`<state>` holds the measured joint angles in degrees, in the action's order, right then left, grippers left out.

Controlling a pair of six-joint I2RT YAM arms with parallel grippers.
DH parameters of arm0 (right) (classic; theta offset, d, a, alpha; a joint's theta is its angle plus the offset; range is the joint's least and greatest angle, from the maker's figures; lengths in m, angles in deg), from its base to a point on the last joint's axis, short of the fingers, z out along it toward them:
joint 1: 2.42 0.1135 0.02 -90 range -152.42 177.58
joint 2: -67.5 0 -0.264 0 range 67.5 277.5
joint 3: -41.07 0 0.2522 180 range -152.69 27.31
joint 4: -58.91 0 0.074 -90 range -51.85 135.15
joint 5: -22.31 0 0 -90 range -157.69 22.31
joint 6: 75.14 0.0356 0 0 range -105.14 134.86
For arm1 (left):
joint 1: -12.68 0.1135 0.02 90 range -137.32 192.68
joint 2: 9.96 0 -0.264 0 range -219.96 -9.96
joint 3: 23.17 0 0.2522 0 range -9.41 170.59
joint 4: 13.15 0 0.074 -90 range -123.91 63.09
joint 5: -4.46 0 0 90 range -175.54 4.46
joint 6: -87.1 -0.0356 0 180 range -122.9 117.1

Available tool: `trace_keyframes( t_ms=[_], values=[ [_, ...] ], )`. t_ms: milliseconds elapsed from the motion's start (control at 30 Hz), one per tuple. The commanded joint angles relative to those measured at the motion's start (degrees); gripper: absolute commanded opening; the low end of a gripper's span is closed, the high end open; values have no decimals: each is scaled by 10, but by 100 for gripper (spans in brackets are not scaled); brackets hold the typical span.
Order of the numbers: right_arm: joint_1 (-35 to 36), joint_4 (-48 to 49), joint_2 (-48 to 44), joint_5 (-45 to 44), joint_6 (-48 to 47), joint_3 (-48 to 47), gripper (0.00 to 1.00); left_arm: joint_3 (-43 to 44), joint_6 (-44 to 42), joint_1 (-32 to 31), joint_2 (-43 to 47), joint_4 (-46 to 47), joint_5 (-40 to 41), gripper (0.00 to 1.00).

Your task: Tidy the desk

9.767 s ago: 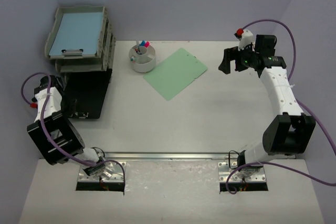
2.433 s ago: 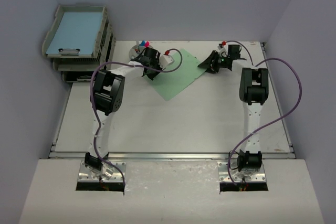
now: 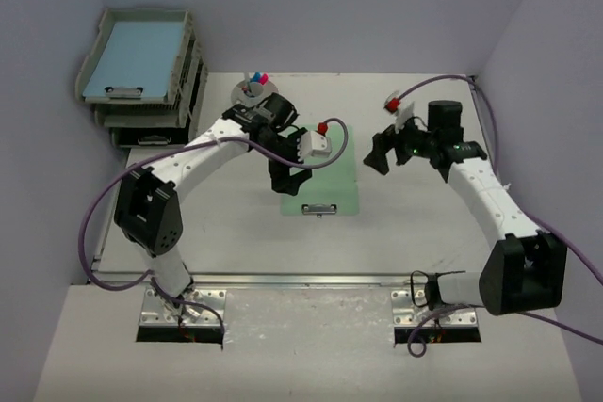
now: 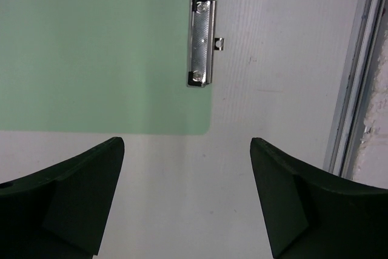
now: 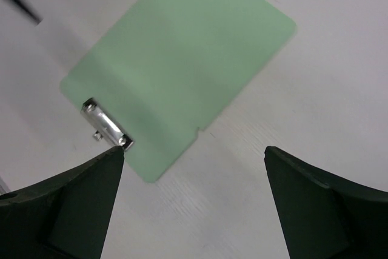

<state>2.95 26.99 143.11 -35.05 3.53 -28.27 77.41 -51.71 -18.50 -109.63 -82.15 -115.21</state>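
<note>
Far out to the left gripper's [image 4: 185,147] side, grey stacked trays [image 3: 193,68] stand against the wall with a blue clipboard [image 3: 137,49] in the top one. A pen cup [image 3: 252,91] sits close behind that arm's wrist. The left gripper hovers over the desk [image 3: 424,223], jaws wide apart, nothing between them. The green clipboard [image 4: 103,47] lies flat on the desk just beyond its fingertips. Its metal clip [image 4: 200,40] is straight ahead of the gap, and the desk's rail [image 4: 354,89] runs further out on the clip's side. The board looks thin, stiff and light with a smooth face, so probably slippery. Lying flat, it offers no edge to pinch from above. Best hold, I'd say, is the raised clip, or slide it until an edge overhangs. The desk itself is rigid and fixed, not a thing to lift; its white matte top with faint grain should let the board slide. The right gripper [image 5: 194,156] is spread fully too, empty, above the desk. The clipboard lies ahead of and below its fingertips, the clip close by one finger. White tabletop runs on beyond the right gripper toward the wall. Lilac walls [image 3: 330,7] close in on three sides, so sideways swing looks limited.
</note>
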Motion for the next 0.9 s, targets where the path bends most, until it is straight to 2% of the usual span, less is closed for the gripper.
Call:
trace_keyframes(
  t_ms=[0, 100, 400, 733, 867],
  values=[
    [-152, -20, 55, -22, 300, -40, 99, -29, 59, -36, -14, 66, 51, 82],
    [-197, -20, 69, -6, 350, -39, 99, -50, 82, -69, -33, 118, 86, 80],
    [-210, -4, 69, 19, 369, -24, 99, -59, 106, -143, -118, 196, 139, 68],
    [-212, 4, 46, 44, 370, 2, 99, -55, 113, -162, -178, 228, 166, 66],
    [-214, 4, 42, 45, 369, 3, 99, -56, 111, -165, -193, 233, 174, 63]
  ],
)
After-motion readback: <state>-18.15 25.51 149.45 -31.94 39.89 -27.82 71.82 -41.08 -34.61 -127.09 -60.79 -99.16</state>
